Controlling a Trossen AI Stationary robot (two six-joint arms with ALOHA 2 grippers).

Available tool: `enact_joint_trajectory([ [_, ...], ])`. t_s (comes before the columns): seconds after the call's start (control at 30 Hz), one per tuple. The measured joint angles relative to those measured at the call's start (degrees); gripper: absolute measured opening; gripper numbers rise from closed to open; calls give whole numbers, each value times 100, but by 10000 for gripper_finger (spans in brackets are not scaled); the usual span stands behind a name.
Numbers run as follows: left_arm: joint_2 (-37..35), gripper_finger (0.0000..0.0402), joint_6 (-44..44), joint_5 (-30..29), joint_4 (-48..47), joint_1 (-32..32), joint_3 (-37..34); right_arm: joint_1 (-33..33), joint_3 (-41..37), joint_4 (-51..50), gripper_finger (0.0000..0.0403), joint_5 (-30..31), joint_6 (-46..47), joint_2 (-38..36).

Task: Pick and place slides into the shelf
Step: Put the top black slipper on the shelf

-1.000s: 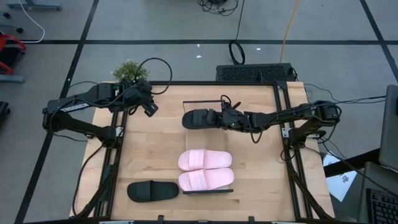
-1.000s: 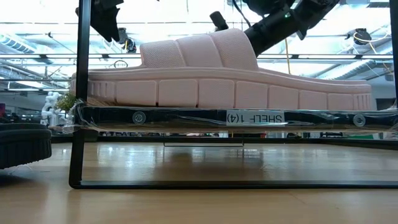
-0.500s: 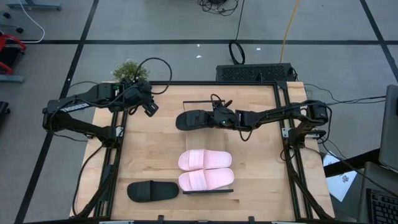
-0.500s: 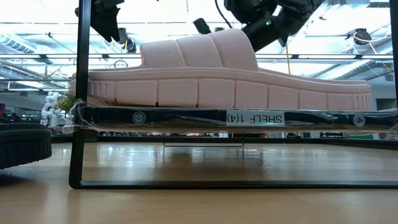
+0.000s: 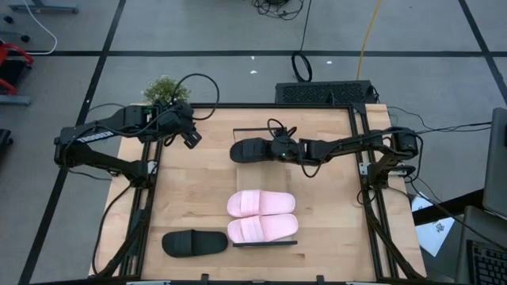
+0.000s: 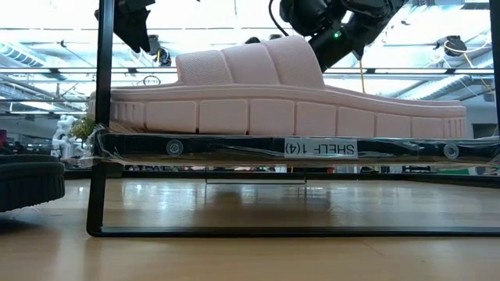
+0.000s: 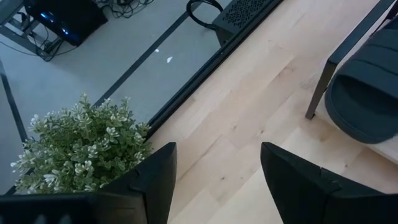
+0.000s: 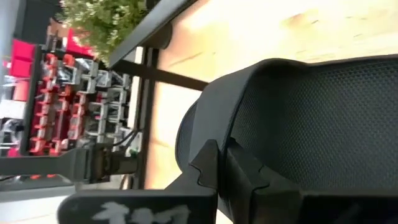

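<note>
**Black slide held by its strap at the far end of the shelf**

While the left gripper (image 5: pixel 192 139) waits with its jaws apart over the table's far left corner beside a small potted plant (image 5: pixel 165 89), the right gripper (image 5: pixel 283 147) is clenched on a black slide (image 5: pixel 253 150), its closed fingers (image 8: pixel 214 165) pinching the edge of the wide strap. That slide sits at the shelf's (image 5: pixel 261 245) far end, by the dark rail there. Two pink slides (image 5: pixel 261 215) already lie side by side on the shelf, and a second black slide (image 5: pixel 194 242) rests on the tabletop near the front left, apart from the shelf. The foam-like body looks light and somewhat springy (a judgement from its thick moulded sole), so the strap is likely the best hold: it flexes, yet a pinch should not slip.
</note>
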Motion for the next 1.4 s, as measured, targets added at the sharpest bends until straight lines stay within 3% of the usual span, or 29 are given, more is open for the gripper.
enact_joint_trajectory([
  [0.7,0,230,36,-2,22,0,0,-103,-2,-121,2,138,179,0],
  [1.4,0,230,23,-4,92,0,1,-94,-2,30,2,-103,323,0],
])
